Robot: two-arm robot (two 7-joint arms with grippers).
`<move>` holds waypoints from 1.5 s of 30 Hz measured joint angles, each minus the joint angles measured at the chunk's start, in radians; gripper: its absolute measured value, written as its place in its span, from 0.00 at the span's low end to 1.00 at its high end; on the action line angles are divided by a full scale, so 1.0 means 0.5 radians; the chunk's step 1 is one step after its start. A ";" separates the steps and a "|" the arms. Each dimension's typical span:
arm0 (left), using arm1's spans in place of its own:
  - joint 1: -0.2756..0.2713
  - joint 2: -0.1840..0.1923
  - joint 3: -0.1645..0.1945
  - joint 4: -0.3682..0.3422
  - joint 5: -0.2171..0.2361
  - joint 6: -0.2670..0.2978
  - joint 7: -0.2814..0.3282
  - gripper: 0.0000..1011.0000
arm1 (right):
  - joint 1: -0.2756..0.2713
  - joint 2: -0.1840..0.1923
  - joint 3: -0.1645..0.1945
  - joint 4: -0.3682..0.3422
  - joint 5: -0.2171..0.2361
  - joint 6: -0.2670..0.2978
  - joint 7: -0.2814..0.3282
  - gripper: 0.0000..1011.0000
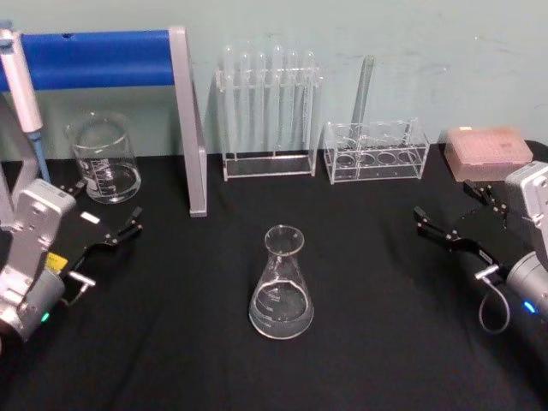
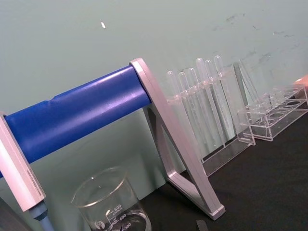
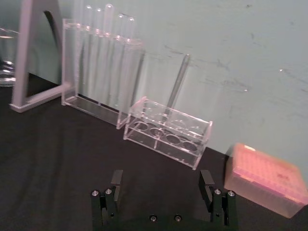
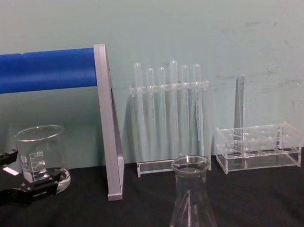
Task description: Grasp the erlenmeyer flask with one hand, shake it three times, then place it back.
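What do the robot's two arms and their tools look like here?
Both wrists are boxy silver-grey housings ending in black two-fingered tools. The left tool carries a small white label, and its wrist has a yellow sticker and a green light. The right tool has a looped grey cable and a blue light.

Black table (image 1: 171,342), beaker (image 1: 104,160) at back left beside a blue-barred stand (image 1: 94,58), tall test-tube rack (image 1: 268,116) at centre, low rack (image 1: 375,152) holding one tube, pink box (image 1: 487,151) far right.
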 joint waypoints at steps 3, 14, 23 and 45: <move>0.000 0.000 0.000 0.000 0.000 0.000 0.000 0.99 | -0.038 0.016 0.025 -0.044 0.035 0.012 0.038 0.99; 0.000 0.000 0.000 0.000 0.000 0.000 0.000 0.99 | -0.253 0.140 0.128 -0.286 0.212 -0.025 0.337 0.99; 0.000 0.000 0.000 0.000 0.000 0.000 0.000 0.99 | -0.306 0.187 0.142 -0.354 0.311 -0.104 0.639 0.99; 0.000 0.000 0.000 0.000 0.000 0.000 0.000 0.99 | -0.092 0.064 -0.016 -0.206 0.363 -0.151 1.181 0.99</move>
